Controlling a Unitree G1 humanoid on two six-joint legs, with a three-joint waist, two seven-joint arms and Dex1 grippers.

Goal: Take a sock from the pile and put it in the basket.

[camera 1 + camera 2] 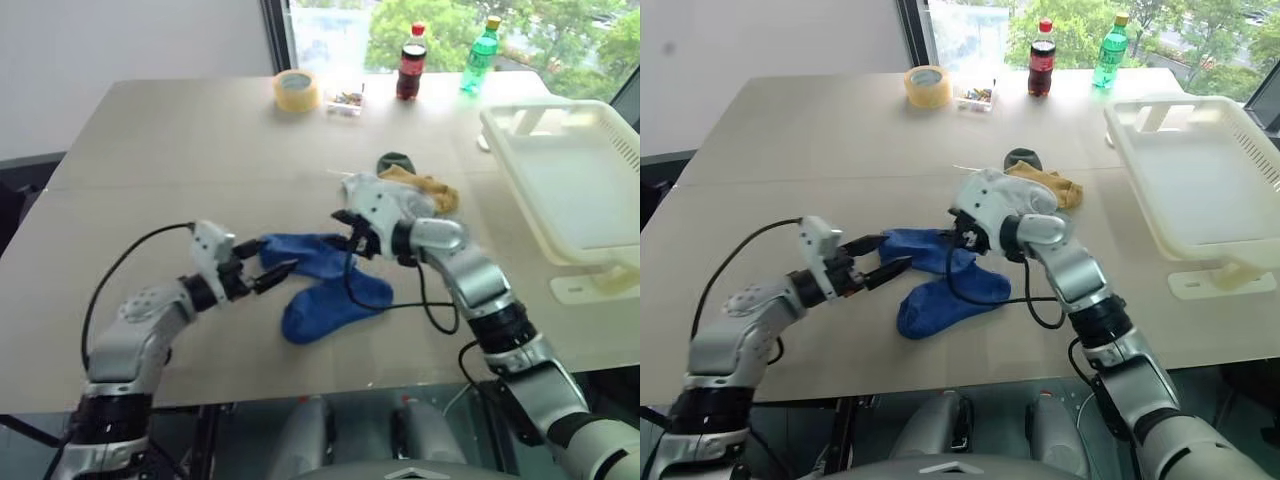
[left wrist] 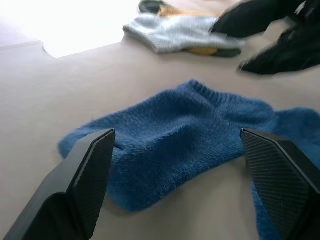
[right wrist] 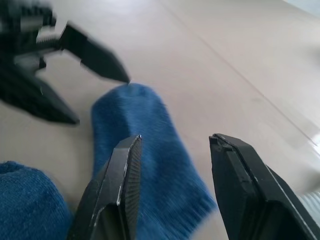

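1. The left end effector (image 1: 268, 272) is spread wide and empty at the near left of the table (image 1: 150, 170), its fingertips framing the left end of a blue sock (image 1: 305, 252) without closing on it.
2. A second blue sock (image 1: 325, 305) lies just nearer, touching the first.
3. The right end effector (image 3: 172, 165) hovers released over the right end of the far blue sock, its fingers parted and gripping nothing.
4. The pile (image 1: 1045, 185) of grey-white, mustard and dark socks sits just beyond the right wrist, mid-table.
5. The basket (image 1: 575, 170) stands at the right edge of the table; what shows of its inside holds no sock.
6. At the far edge stand a small clear box (image 1: 345, 102) of small bits, a tape roll (image 1: 297, 90) and two bottles (image 1: 412, 62).
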